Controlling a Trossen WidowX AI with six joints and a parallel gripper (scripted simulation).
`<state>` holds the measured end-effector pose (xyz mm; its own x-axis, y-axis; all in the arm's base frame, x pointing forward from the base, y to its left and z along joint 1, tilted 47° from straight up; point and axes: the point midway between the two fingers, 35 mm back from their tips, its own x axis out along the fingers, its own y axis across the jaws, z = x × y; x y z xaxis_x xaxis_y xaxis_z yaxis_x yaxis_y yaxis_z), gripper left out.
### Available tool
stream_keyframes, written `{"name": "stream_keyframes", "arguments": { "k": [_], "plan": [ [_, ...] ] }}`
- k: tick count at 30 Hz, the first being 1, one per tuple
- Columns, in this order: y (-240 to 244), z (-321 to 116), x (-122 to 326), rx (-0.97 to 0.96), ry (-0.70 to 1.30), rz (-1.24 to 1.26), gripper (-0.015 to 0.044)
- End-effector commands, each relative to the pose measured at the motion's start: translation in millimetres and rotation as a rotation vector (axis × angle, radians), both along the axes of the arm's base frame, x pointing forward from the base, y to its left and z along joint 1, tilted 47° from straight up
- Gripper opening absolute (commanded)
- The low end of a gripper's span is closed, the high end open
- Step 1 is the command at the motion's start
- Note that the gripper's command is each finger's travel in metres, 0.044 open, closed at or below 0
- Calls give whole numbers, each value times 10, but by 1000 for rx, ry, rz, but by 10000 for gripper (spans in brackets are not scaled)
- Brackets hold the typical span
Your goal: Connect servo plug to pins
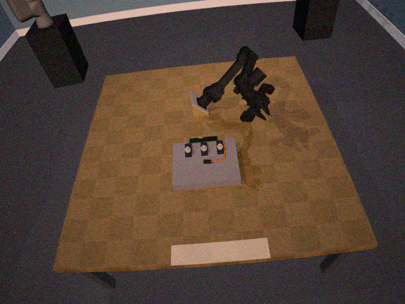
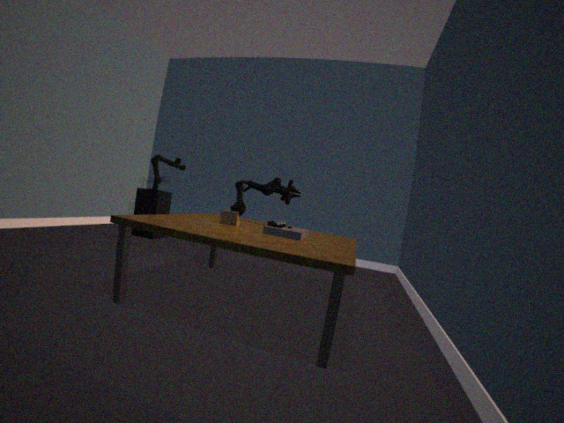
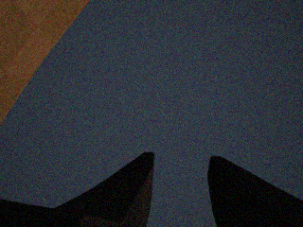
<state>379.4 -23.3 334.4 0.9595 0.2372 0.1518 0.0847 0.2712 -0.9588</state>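
Observation:
The plug (image 1: 207, 161) is small and black and lies on top of a pale block (image 1: 205, 178) (image 2: 282, 232). Its orange lead (image 1: 224, 153) curves round to the right end of a dark strip (image 1: 209, 139) with fine yellowish pins along one edge. Three dark servos with white round tops stand beside the strip, one of them the middle servo (image 1: 204, 148). The coloured band, its dot and the plug's holes are too small to tell. My gripper (image 1: 267, 116) (image 2: 300, 192) (image 3: 181, 165) is partly open and empty, raised above the table and away from the block and plug.
The wooden table (image 1: 130, 212) (image 2: 181, 225) carries a pale upright plate (image 1: 195, 99) at my arm's base and a pale flat strip (image 1: 219, 251) at one edge. Dark pedestals (image 1: 57, 52) (image 1: 315, 19) stand beyond the table. The wrist view shows a table edge.

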Motion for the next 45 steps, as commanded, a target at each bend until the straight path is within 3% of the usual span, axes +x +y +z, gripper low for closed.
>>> {"name": "stream_keyframes", "arguments": {
  "k": [1, 45],
  "plan": [
    [37, -27, -47, 115, 41, -5, 115],
    [228, -106, -580, 1311, 272, -79, 115]
  ]
}}
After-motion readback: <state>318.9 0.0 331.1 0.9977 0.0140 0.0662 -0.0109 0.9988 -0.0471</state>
